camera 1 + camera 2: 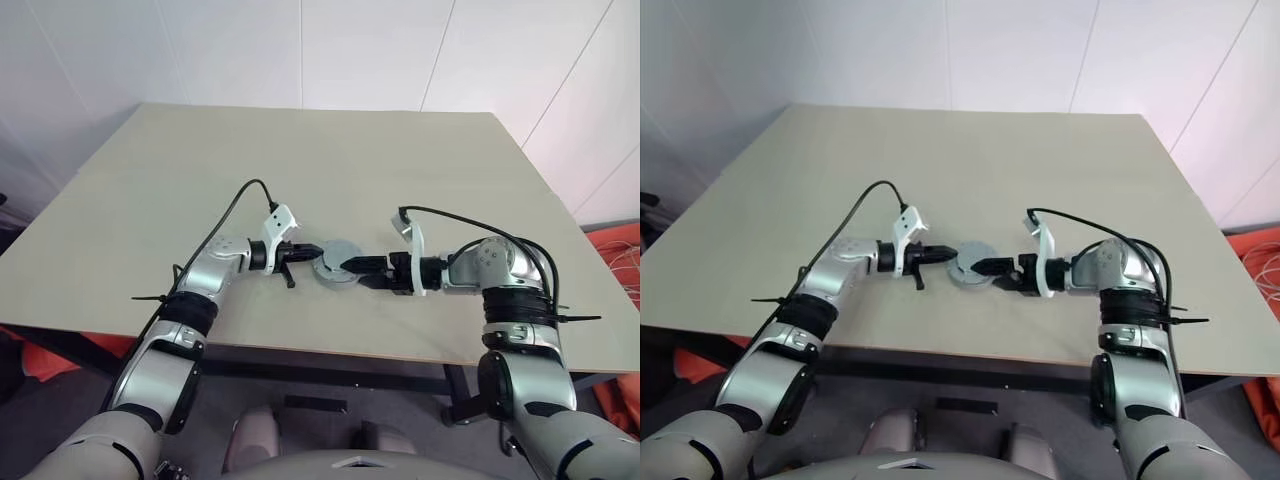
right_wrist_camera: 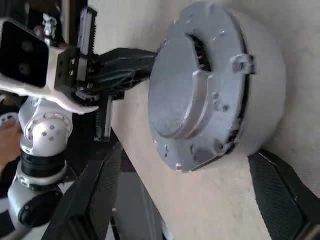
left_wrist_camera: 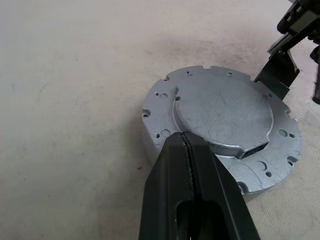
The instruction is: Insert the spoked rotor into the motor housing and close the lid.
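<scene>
Evidently we had the lid (image 3: pixel 225 112) seated on the motor housing (image 2: pixel 260 100), center frame on the desk (image 1: pixel 330 160); left tool (image 3: pixel 186 145) shut, empty, pressing its rim; right tool (image 1: pixel 350 264) wide, straddling it. We judged squeezing evenly best.

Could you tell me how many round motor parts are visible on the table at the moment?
1: a closed grey assembly with the lid on top, near the table's front edge between the two grippers. Any parts inside are hidden.

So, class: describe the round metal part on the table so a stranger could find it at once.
Start at the beige table, near its front edge, between the two grippers. There sits the lid: a silver-grey disc with a raised centre and notched, hole-dotted rim, the one round metal thing there.
</scene>
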Motion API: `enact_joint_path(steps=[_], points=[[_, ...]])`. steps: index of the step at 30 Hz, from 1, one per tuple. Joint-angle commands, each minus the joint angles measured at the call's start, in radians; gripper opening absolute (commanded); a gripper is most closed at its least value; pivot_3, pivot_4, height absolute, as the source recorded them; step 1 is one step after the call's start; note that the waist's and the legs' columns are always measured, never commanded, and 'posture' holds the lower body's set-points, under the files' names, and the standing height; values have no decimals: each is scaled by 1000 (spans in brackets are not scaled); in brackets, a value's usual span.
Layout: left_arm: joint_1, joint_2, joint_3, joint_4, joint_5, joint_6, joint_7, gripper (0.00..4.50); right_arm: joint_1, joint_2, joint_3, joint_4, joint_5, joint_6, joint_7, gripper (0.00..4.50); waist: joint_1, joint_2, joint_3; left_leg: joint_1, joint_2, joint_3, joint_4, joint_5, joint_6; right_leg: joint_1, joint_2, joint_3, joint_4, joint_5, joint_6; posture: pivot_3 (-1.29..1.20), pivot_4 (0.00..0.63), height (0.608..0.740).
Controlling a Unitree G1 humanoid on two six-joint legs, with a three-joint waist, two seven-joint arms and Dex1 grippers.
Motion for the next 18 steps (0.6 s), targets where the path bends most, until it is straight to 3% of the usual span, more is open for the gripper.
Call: enact_joint_path(steps=[1,11,14,18], points=[[14,1,-25,0,21,20,-7,0,-30,25,-54,34,10,-26,-52,4475,0,0,0,1,0,0,0,0,-1,0,0,0,0,0,0,0,0,740],[10,0,-26,0,18,22,-7,0,-40,70,-168,95,3,-62,-152,4475,-4,0,0,7,1,0,-4,5,-8,3,0,0,2,0,0,0,0,740],[8,-1,-25,2,18,22,-8,0,-39,76,-204,108,-1,-98,-188,3847,-3,0,0,8,1,0,-5,6,-10,4,0,0,1,0,1,0,0,740],[4,-2,-24,6,19,21,-8,0,-38,81,-236,117,17,-120,-216,2422,-1,0,0,7,0,1,-8,8,-13,2,0,0,1,1,1,0,0,740]])
